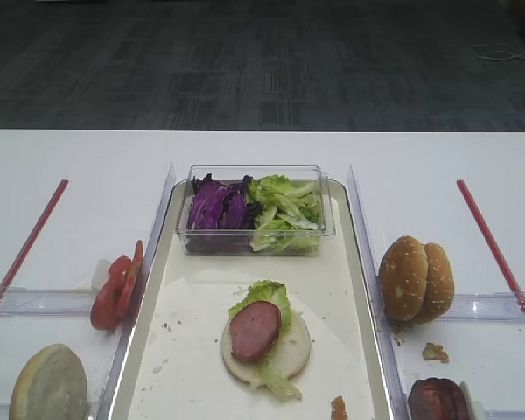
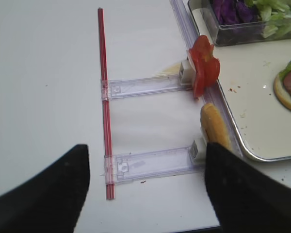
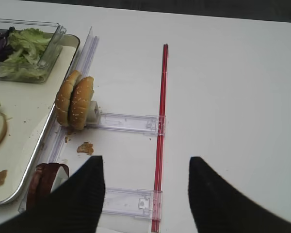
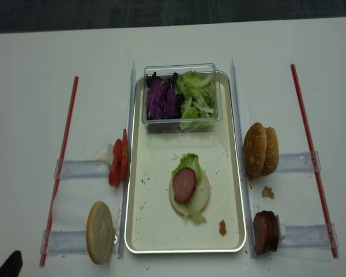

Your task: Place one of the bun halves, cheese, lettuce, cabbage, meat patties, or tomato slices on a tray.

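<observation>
The tray (image 1: 341, 262) lies mid-table and carries a pale bun half (image 1: 289, 354) topped with lettuce (image 1: 264, 295) and a meat patty (image 1: 255, 331). More lettuce (image 1: 287, 214) and cabbage (image 1: 217, 210) fill a clear box at its far end. Tomato slices (image 1: 115, 289) stand left of the tray, with another bun half (image 1: 49, 385) in front of them. On the right stand two seeded bun halves (image 1: 416, 278) and meat patties (image 1: 437, 401). Cheese is out of view. My right gripper (image 3: 145, 160) hangs open and empty, right of the patties (image 3: 41, 182). My left gripper (image 2: 146, 145) is open and empty beside the bun half (image 2: 213, 124).
Clear plastic racks (image 3: 126, 122) hold the food on both sides of the tray. A red rod (image 3: 161, 121) bounds the right side and another red rod (image 2: 103, 97) the left. Crumbs (image 1: 435, 352) lie by the right rack. The table's front edge is close below both grippers.
</observation>
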You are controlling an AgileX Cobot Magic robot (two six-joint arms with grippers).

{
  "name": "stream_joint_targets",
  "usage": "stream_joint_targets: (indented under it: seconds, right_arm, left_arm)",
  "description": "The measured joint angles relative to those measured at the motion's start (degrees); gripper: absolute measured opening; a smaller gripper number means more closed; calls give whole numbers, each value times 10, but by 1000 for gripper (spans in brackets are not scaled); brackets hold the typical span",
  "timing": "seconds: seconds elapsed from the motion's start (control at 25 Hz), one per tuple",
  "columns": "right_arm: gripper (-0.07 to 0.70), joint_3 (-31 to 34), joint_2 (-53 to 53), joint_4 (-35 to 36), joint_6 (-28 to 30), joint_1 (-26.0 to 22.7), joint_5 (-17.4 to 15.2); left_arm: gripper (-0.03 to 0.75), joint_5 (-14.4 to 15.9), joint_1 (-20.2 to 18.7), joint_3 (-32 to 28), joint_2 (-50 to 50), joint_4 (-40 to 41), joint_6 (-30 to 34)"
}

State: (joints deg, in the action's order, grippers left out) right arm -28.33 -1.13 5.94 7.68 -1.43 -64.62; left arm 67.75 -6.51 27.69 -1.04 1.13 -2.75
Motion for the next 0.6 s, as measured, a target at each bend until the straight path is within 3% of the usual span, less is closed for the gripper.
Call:
stream_joint_targets:
  seconds: [0.6]
  right_arm:
    - [412, 13, 0, 0, 3, 0, -14]
  left_arm:
    - [474, 0, 0, 0, 0, 0, 0]
